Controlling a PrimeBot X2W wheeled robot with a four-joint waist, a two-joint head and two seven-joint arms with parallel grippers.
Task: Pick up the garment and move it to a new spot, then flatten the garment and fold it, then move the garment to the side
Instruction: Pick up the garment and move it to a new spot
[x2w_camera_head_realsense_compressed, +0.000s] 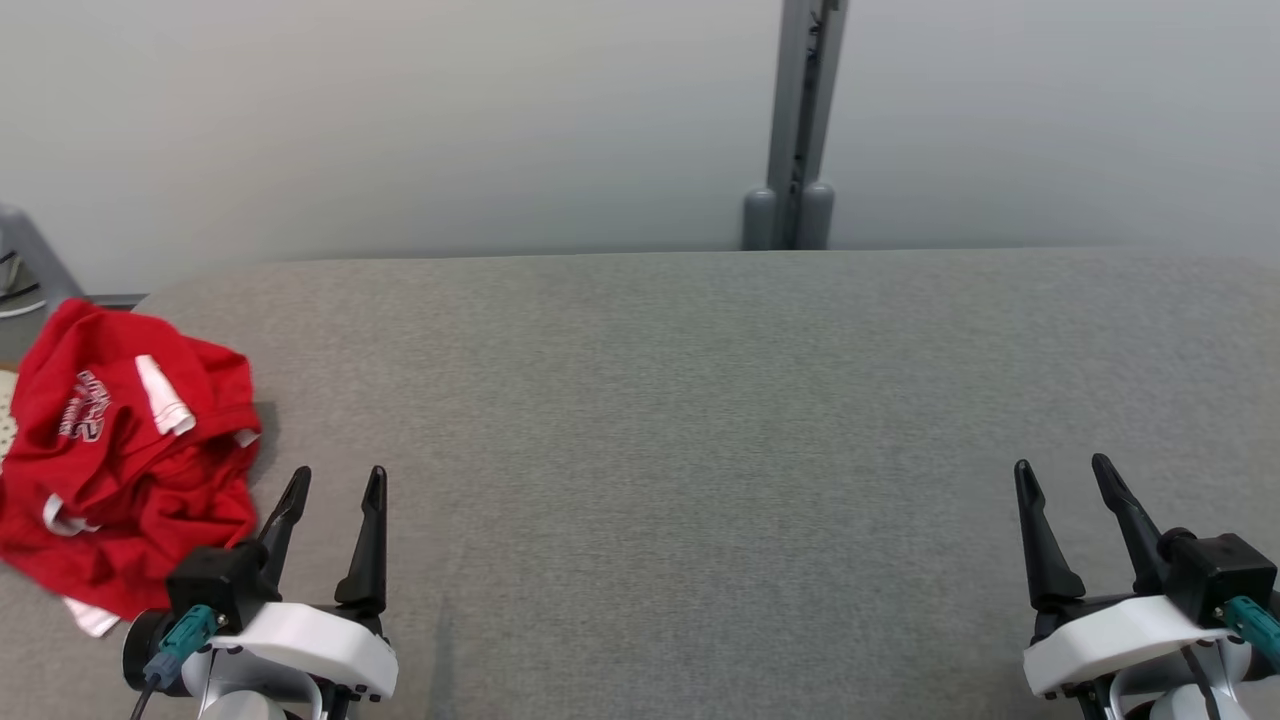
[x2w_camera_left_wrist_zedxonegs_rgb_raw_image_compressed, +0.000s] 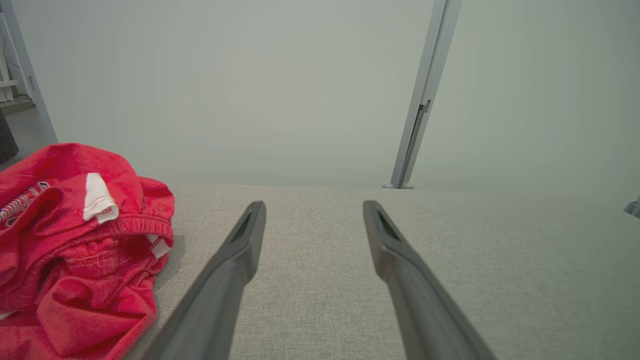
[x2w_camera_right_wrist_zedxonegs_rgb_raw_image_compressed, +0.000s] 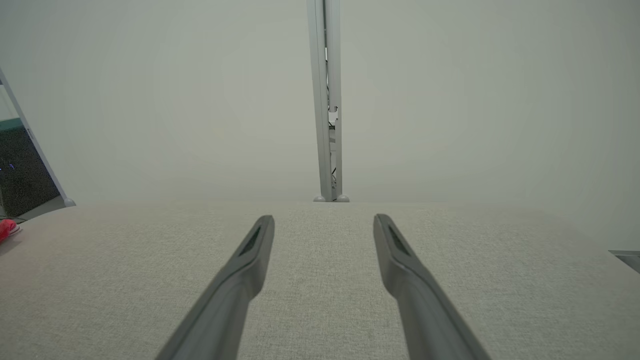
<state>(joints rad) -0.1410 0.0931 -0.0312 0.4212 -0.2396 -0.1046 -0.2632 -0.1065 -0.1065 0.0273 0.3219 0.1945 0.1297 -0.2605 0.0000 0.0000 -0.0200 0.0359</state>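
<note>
The red garment (x2w_camera_head_realsense_compressed: 125, 455) lies crumpled at the table's (x2w_camera_head_realsense_compressed: 700, 400) far-left edge, just beside my left gripper (x2w_camera_head_realsense_compressed: 335, 485). Both that one and my right gripper (x2w_camera_head_realsense_compressed: 1062, 475) stand wide open, holding nothing. It looks soft, light and floppy — I'd pinch a raised fold near the waistband, not the flat cloth.

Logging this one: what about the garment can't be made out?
Head view: garment crumpled and cut by the left edge; type and full extent unclear.
Head view: print folded into itself, unreadable.
Left wrist view: tag lettering too small; left and bottom edges crop the garment.
Right wrist view: garment is a red sliver at the left edge, no detail.
</note>
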